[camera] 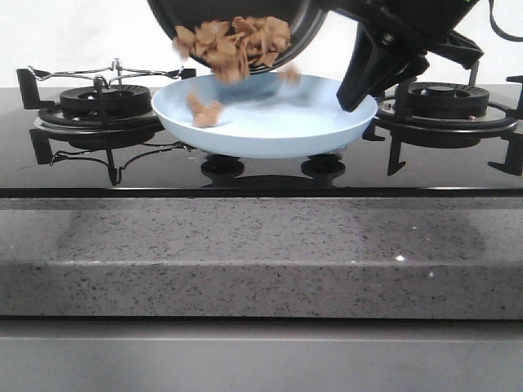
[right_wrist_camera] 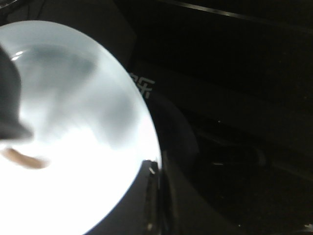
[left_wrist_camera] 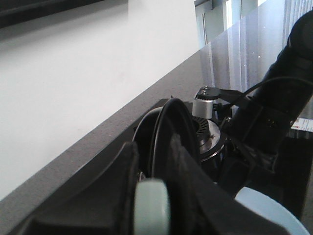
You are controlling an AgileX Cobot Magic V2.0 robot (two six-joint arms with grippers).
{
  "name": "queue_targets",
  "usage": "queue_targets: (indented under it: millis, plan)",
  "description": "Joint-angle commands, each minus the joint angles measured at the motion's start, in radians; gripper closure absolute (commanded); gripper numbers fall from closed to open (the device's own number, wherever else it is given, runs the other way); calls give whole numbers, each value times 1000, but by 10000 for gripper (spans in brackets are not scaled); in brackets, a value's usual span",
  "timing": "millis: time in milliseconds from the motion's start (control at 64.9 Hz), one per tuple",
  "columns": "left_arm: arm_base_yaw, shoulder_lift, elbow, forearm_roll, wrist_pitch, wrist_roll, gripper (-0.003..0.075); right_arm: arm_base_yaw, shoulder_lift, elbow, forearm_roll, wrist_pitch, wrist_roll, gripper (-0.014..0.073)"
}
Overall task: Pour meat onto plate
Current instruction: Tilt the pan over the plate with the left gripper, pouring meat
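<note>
We are mid-pour: the meat (camera: 237, 42) slides from the tilted frying pan (camera: 245, 33) onto the plate (camera: 270, 135) at the hob's centre, left gripper (left_wrist_camera: 151, 210) clamped on the pan handle (left_wrist_camera: 151, 208), right gripper's (camera: 364, 77) jaws nearly closed on the plate's rim; next, we judge, tilt further.

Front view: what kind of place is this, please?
Most likely a kitchen, real or mock-up. A gas hob with a burner on each side sits in a speckled grey stone counter, and a black frying pan tips meat onto a plate.
</note>
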State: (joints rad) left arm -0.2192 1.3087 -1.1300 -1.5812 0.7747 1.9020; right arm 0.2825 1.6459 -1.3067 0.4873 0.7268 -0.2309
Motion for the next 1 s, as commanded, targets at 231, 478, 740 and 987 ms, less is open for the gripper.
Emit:
queue_targets:
  millis: [231,478,740,987]
  plan:
    - [-10,-40,-29,-86,96,243,741,-1,-30,-24,2,-27,-13,707]
    - [-10,-40,-29,-73,95,269,741,-1,-30,-24,2,-27,-13,707]
    - [-8,-40,-29,-76,73,265,741,-1,-30,-24,2,-27,-13,707]
    - [-8,-40,-29,-177,-223,50,741,-1,-30,-24,2,-27,-13,707]
